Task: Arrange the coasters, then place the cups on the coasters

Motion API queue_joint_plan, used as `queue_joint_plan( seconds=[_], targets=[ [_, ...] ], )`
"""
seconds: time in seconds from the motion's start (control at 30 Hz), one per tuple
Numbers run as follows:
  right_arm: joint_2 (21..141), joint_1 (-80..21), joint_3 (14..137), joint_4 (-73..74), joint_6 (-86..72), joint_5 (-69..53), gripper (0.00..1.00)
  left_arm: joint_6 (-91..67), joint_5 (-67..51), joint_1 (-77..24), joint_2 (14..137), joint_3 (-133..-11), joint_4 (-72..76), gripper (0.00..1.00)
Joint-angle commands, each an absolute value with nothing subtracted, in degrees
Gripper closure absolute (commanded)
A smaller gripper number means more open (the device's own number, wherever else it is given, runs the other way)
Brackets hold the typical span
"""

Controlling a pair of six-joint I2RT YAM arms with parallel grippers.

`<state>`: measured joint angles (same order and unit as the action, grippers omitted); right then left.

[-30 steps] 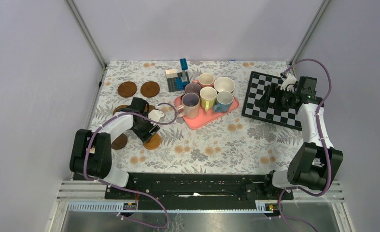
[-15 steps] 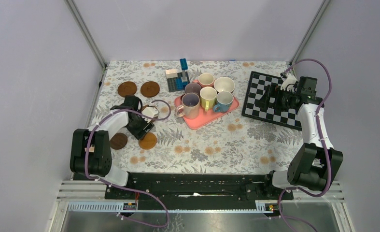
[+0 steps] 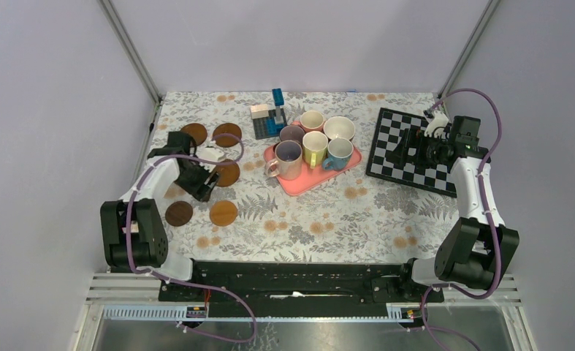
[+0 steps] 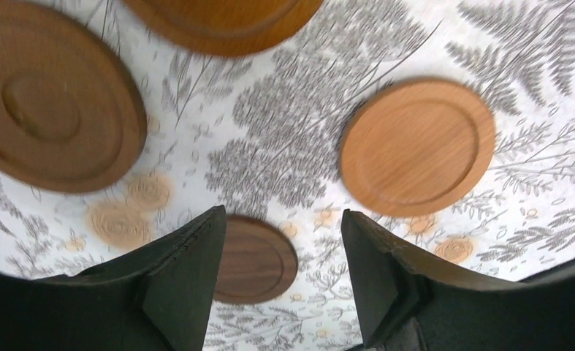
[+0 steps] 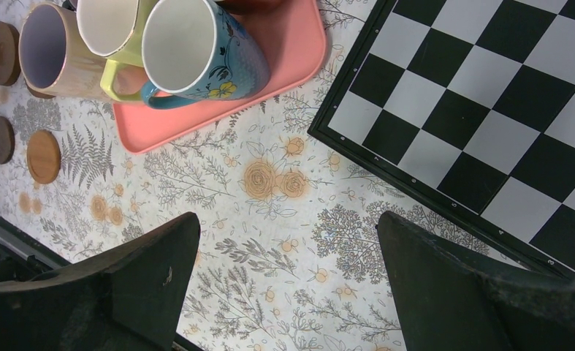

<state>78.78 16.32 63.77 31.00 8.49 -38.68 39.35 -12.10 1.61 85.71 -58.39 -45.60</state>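
Wooden and thin, the coasters (image 3: 223, 213) lie flat on the tabletop (image 3: 328, 219), all to the left of the pink tray (image 3: 306, 181): three in a column a little way off, the rest further off. They look light and stiff, with almost no edge to catch, so I judge a pinch across the rim, fingers pressed down to the cloth, or a simple slide, to be the surest hold.

The left end effector (image 4: 283, 219) hangs over them with its fingers spread and nothing between them. A dark coaster (image 4: 255, 259) shows through the gap below, with an orange-brown coaster (image 4: 417, 146) nearby.

The cups (image 3: 315, 142) stand crowded together on the tray, some touching. Glazed ceramic is likely heavy, slick and chippable; one finger inside the rim and one outside, on a cup at the outside of the cluster, seems safest.

The right end effector (image 5: 288, 219), right of the tray by the chessboard (image 5: 489, 110), is wide open and empty.
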Motion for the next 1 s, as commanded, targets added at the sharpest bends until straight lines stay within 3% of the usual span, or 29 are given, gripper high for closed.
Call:
queue_joint_plan(
  seconds=[0.0,0.13,0.5,0.97],
  targets=[
    [76.61,16.61,64.64,31.89,10.07,-40.54,0.02,43.05,-13.97,9.15,84.17,-59.85,-50.97,0.33],
    [76.45,16.61,64.13,31.52,10.23,-40.69,0.02,46.84,-13.56,16.56,84.90,-59.27,-51.74,0.25],
    [76.37,16.61,63.70,31.13,10.09,-40.87,0.02,51.45,-14.97,26.81,91.29,-60.36,-51.61,0.16],
    [76.94,16.59,63.24,30.61,9.54,-41.10,0.02,51.32,-17.91,27.02,93.10,-58.50,-50.12,0.34]
  ],
)
